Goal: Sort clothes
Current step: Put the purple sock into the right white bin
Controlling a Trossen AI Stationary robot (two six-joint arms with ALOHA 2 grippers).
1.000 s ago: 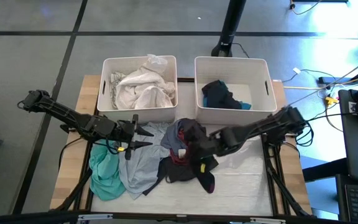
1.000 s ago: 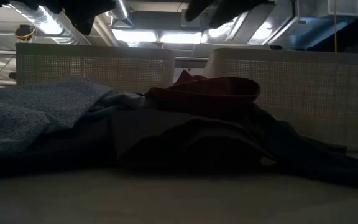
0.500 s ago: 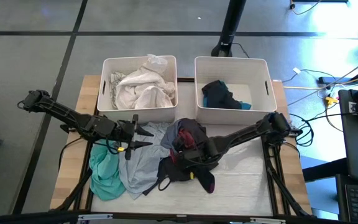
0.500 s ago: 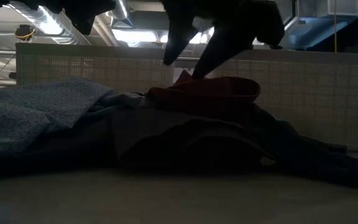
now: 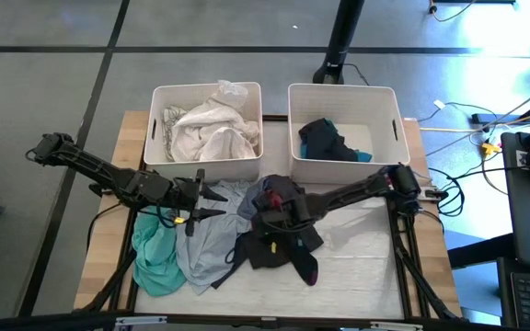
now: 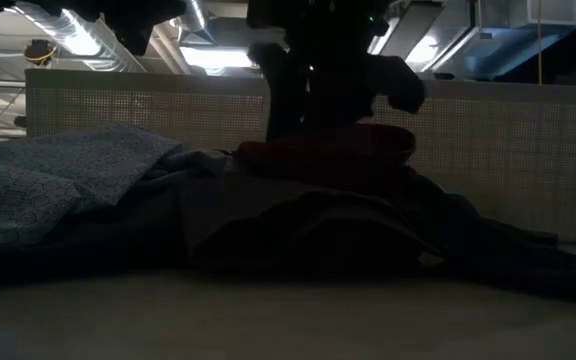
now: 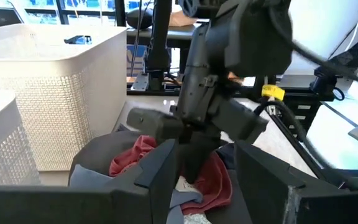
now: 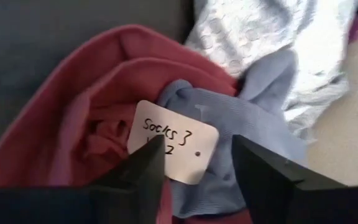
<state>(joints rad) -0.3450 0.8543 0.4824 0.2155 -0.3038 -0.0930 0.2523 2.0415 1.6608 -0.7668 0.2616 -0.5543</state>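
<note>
The clothes lie heaped on the table in the high view: teal-green (image 5: 155, 262), pale grey-blue (image 5: 205, 244), black (image 5: 282, 248) and dark red (image 5: 267, 195). My right gripper (image 5: 267, 219) points steeply down into the heap's top, open, with a white tag (image 8: 174, 149) and a blue-grey sock (image 8: 229, 134) between its fingers and dark red cloth (image 8: 86, 112) beside them. My left gripper (image 5: 221, 204) hangs open above the grey-blue cloth, touching nothing. White clothes (image 5: 210, 129) fill the left bin, and blue and dark ones (image 5: 334, 142) lie in the right bin. My right gripper comes at the heap from above, slanting from the table's right side. One fingertip (image 8: 145, 163) stands at the tag's edge by the dark red cloth, the other (image 8: 253, 163) on the blue-grey sock. Whether they press into the cloth I cannot tell.
Two white bins stand side by side at the table's far edge, the left bin (image 5: 155, 119) and the right bin (image 5: 399, 129). Bare tabletop (image 5: 366, 267) shows to the right of the heap. The low view shows the heap in front of both bin walls.
My right gripper has come down and toward the table's left, from above the heap onto its dark red top. Its fingers stand closer together than half a second ago. The clothes have kept their places.
</note>
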